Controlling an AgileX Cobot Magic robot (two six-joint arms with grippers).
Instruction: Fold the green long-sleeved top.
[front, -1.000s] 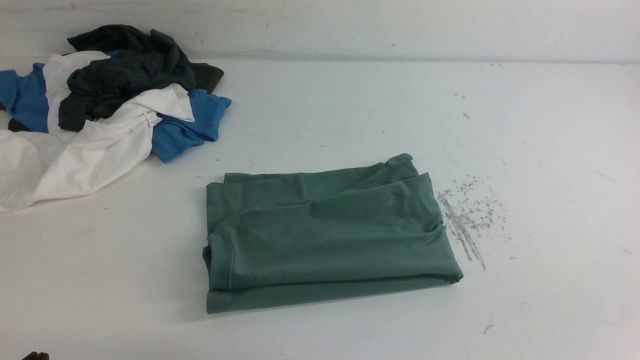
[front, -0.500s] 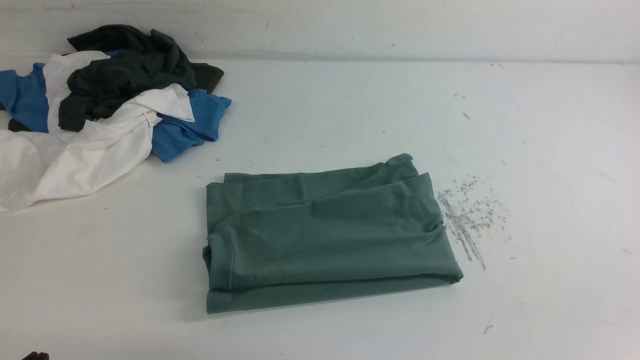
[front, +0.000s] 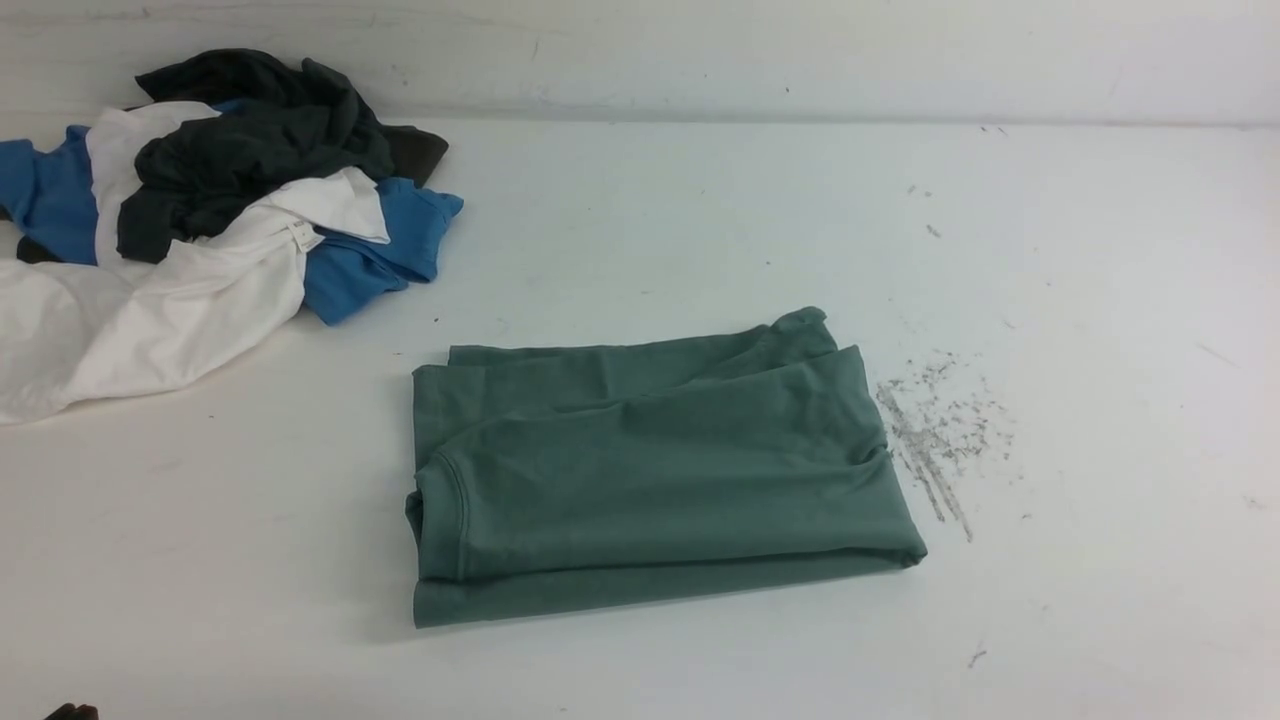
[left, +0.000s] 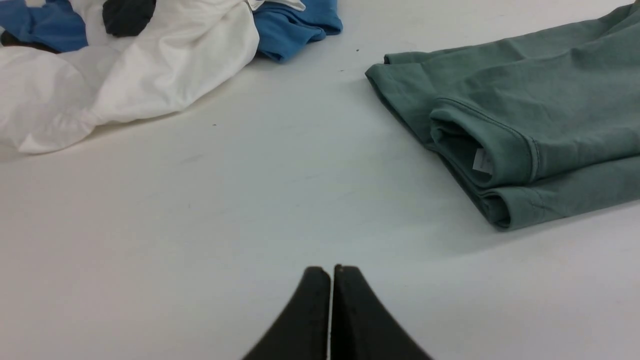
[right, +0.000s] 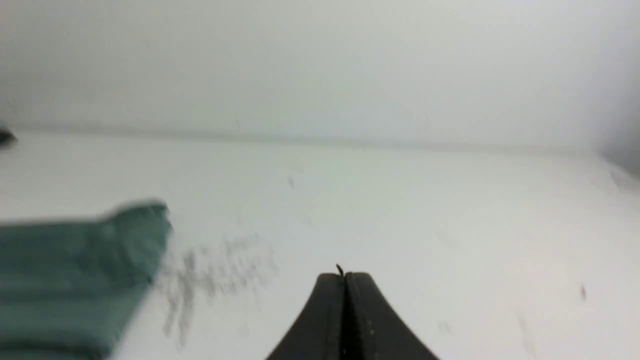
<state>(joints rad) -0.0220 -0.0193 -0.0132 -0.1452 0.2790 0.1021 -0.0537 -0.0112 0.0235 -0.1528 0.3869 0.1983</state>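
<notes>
The green long-sleeved top (front: 650, 470) lies folded in a flat rectangle at the middle of the white table (front: 700, 220), neck opening at its left end. It also shows in the left wrist view (left: 525, 120), where a white neck label (left: 482, 161) peeks from the collar, and blurred in the right wrist view (right: 75, 270). My left gripper (left: 331, 272) is shut and empty, over bare table apart from the top's neck end. My right gripper (right: 344, 276) is shut, over bare table beside the top's other end. Only a dark sliver of the left arm (front: 70, 712) shows in the front view.
A heap of white, blue and dark grey garments (front: 200, 220) lies at the far left of the table, also in the left wrist view (left: 150, 65). Grey scuff marks (front: 935, 430) lie right of the top. A wall (front: 700, 50) bounds the far edge.
</notes>
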